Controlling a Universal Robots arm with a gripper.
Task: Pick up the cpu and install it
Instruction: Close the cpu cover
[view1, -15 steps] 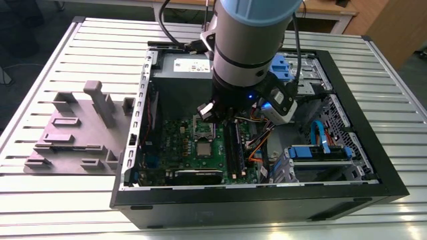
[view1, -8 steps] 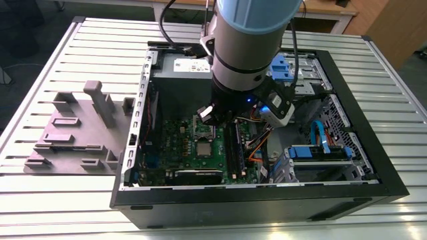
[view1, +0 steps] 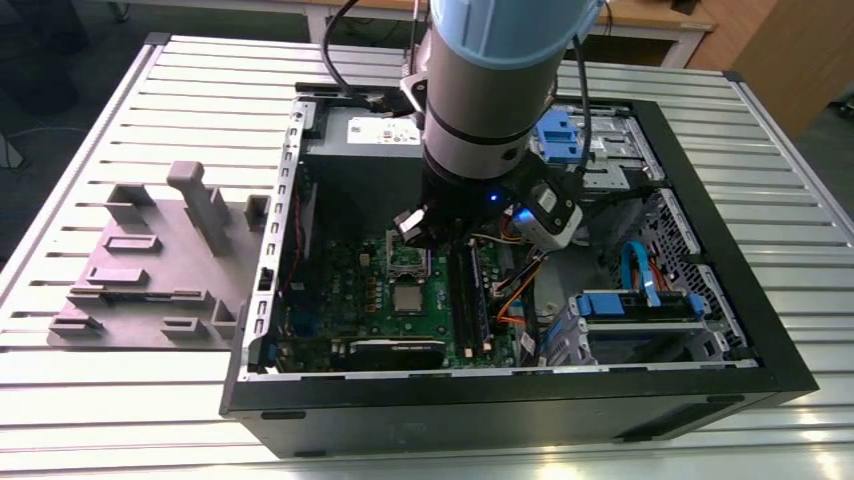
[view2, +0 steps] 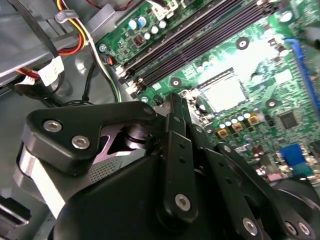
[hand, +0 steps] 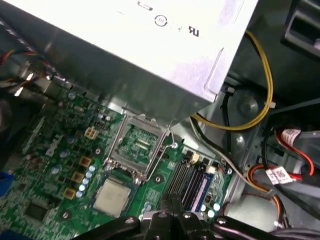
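Cpu (hand: 112, 196) lies on the motherboard (hand: 47, 167) beside the open socket (hand: 137, 145), with fingers (view2: 176, 120) clenched empty, tips partly hidden.

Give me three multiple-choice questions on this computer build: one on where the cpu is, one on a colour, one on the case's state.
1. Where is the cpu?
A. in the end effector
B. on the power supply
C. on the motherboard beside the socket

2. What colour is the cable looping past the power supply?
A. yellow
B. purple
C. white

3. The computer case is:
A. closed
B. open, its inside showing
C. standing on end

Answers:
1 C, the cpu lies flat on the green board next to the metal-framed socket, apart from the end effector.
2 A, it shows yellow in the first wrist view.
3 B, the exterior view shows the board and drives inside.
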